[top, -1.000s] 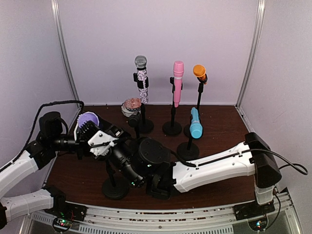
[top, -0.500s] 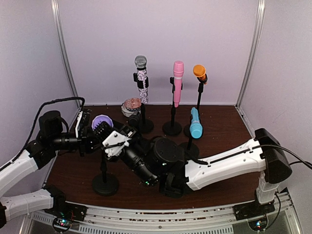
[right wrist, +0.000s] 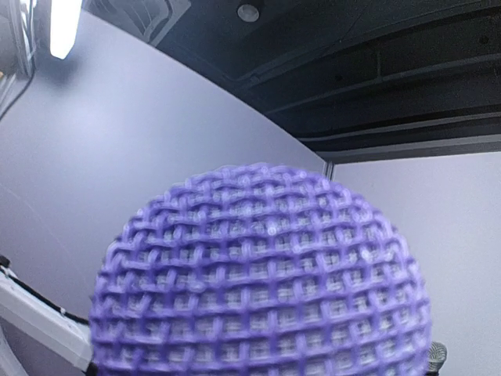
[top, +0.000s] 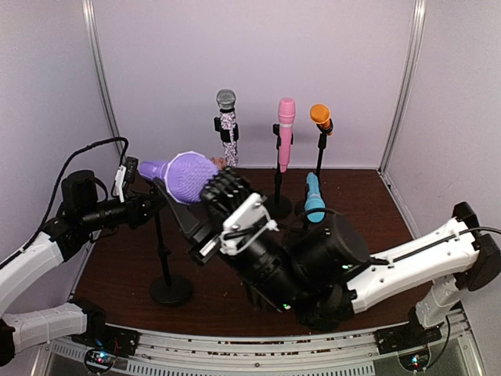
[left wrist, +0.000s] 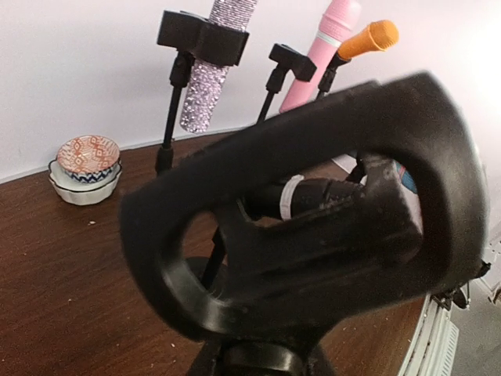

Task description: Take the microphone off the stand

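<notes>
The purple microphone [top: 190,177] hangs tilted in the air above the table, its mesh head [right wrist: 262,274] filling the right wrist view. My right gripper [top: 167,185] is shut on its handle; its fingers are hidden in the right wrist view. Just below stands the black stand [top: 163,249] on a round base [top: 171,290]. Its ring-shaped clip [left wrist: 313,227] looms empty in the left wrist view. My left gripper [top: 152,208] reaches in from the left and is shut on the stand's pole near the top.
At the back stand a glitter microphone [top: 227,125], a pink one [top: 286,133] and an orange one [top: 320,116]. A blue one [top: 314,197] stands nearer. Stacked small bowls [left wrist: 88,159] sit at the back wall. The right arm [top: 407,262] crosses the table's near right.
My right gripper has lifted the purple microphone up and to the right, out of the clip. The stand has shifted a little left and stands upright in the left gripper.
</notes>
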Available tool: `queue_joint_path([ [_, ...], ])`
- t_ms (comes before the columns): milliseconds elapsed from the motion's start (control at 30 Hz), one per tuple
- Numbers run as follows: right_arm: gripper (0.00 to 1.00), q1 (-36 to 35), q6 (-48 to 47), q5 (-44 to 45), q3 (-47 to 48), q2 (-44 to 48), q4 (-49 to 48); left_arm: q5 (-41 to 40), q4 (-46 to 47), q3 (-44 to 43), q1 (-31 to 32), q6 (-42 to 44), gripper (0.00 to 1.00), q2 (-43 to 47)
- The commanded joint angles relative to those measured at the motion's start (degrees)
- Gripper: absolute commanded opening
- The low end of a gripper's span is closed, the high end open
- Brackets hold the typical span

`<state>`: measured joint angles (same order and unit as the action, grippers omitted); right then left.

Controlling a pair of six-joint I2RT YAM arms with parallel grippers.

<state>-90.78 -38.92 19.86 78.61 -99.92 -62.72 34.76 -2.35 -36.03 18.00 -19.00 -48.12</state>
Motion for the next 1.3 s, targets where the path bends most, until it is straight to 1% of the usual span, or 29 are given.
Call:
queue_joint_path([
  [0, 0.00, -2.10, -2.84, 0.75, 1.24, 5.33, -5.33, -4.22, 2.25, -3.17, -0.45, -0.57, 0.00, 0.38],
  [67, 0.00, -1.85, -4.63, 6.69, 0.68, 6.58, -4.46, -1.78, 1.98, -4.39, -0.42, 0.61, 0.00, 0.43],
  [200, 0.00, 0.93, -6.48, 22.82, -0.87, 10.88, -1.60, 4.75, 1.24, -6.87, -0.46, 4.36, 0.00, 0.63],
  [300, 0.00, 4.10, -7.13, 33.22, -5.75, 16.95, -3.15, 7.58, -0.68, -8.45, -0.42, 7.35, 0.00, 1.19],
  [400, 0.00, 8.16, -6.11, 39.22, -11.27, 23.61, -1.54, 10.24, -2.97, -9.42, -0.42, 9.96, 0.00, 1.51],
  [500, 0.00, 12.76, -1.14, 43.06, -16.50, 30.30, 1.44, 11.50, -4.47, -10.05, -0.42, 10.80, 0.00, 1.50],
  [567, 0.00, 16.31, 5.23, 46.00, -18.68, 34.39, 9.68, 12.02, -5.15, -10.55, -0.47, 11.51, 0.00, 1.65],
  [600, 0.00, 18.57, 9.91, 46.76, -19.48, 36.40, 14.51, 12.12, -5.50, -10.88, -0.43, 11.96, 0.00, 1.67],
  [667, 0.00, 24.21, 23.10, 47.12, -19.64, 39.97, 31.84, 12.53, -6.50, -11.72, -0.42, 13.02, 0.00, 1.44],
  [733, 0.00, 31.51, 40.82, 44.28, -18.18, 42.16, 52.29, 12.98, -7.57, -12.79, -0.43, 13.99, 0.00, 0.83],
  [767, 0.00, 35.77, 49.99, 41.06, -17.82, 42.84, 60.17, 13.20, -7.96, -13.31, -0.42, 14.28, 0.00, 0.63],
  [800, 0.00, 39.84, 57.86, 36.92, -17.74, 43.29, 67.12, 13.30, -8.16, -13.76, -0.43, 14.48, 0.00, 0.38],
  [867, 0.00, 48.14, 67.89, 28.16, -18.44, 43.23, 75.61, 13.37, -8.35, -14.44, -0.49, 14.67, 0.00, -0.05],
  [933, 0.00, 54.94, 73.20, 19.87, -19.49, 41.54, 79.99, 13.65, -8.37, -14.68, -0.48, 14.64, 0.00, -0.15],
  [1000, 0.00, 61.34, 76.77, 10.00, -20.00, 39.20, 82.91, 13.99, -8.37, -14.68, -0.47, 14.60, 0.00, -0.15],
  [1033, 0.00, 63.49, 77.41, 6.48, -20.27, 37.72, 83.20, 14.09, -8.37, -14.60, -0.43, 14.56, 0.00, -0.16],
  [1133, 0.00, 69.20, 78.60, -5.20, -20.16, 32.06, 83.92, 14.25, -8.46, -14.66, -0.45, 14.60, 0.00, -0.18],
  [1267, 0.00, 73.82, 78.46, -14.59, -16.70, 23.21, 86.69, 15.22, -8.84, -15.09, -0.47, 14.49, 0.00, -0.32],
])
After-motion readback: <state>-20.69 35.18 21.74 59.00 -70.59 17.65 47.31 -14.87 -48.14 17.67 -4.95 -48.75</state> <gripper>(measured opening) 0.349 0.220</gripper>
